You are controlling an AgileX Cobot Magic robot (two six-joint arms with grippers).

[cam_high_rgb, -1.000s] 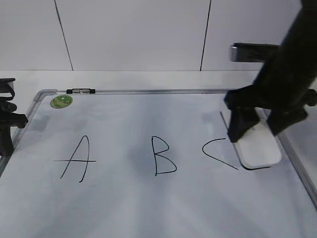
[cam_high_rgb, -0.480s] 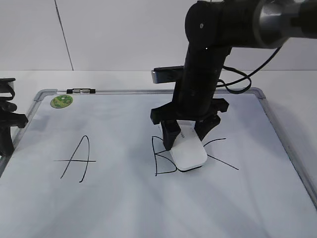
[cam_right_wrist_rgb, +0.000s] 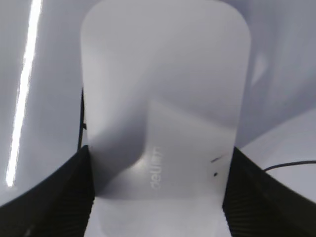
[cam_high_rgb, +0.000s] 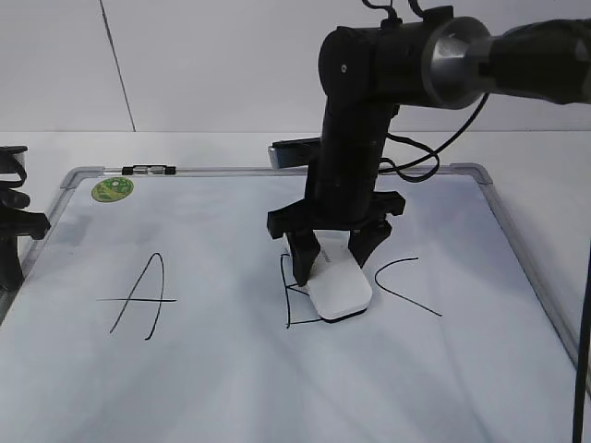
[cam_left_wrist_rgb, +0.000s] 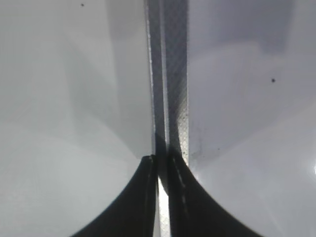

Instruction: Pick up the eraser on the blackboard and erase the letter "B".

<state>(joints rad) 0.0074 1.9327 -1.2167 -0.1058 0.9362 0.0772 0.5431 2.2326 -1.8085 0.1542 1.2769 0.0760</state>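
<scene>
The blackboard (cam_high_rgb: 231, 388) is a white dry-erase board with a grey frame, lying flat. My right gripper (cam_high_rgb: 334, 263) is shut on the white eraser (cam_high_rgb: 338, 291) and presses it onto the letter "B" (cam_high_rgb: 290, 300). The eraser covers the B's right lobes; only its left stroke and bottom curve show. In the right wrist view the eraser (cam_right_wrist_rgb: 163, 98) fills the frame between the two black fingers (cam_right_wrist_rgb: 158, 197). My left gripper (cam_left_wrist_rgb: 162, 168) is shut and empty over the board's left frame edge (cam_left_wrist_rgb: 170, 74); it shows at the far left of the exterior view (cam_high_rgb: 11, 231).
The black "A" (cam_high_rgb: 143, 295) is to the left and the black "C" (cam_high_rgb: 406, 286) just right of the eraser. A green sticker (cam_high_rgb: 113, 189) and a small marker (cam_high_rgb: 148, 170) sit at the board's top left. A cable hangs at the right edge.
My right gripper carried the eraser from the board's right side, over the C, leftward onto the B. Part of the B's right side is now gone or covered. The left arm has not moved.
</scene>
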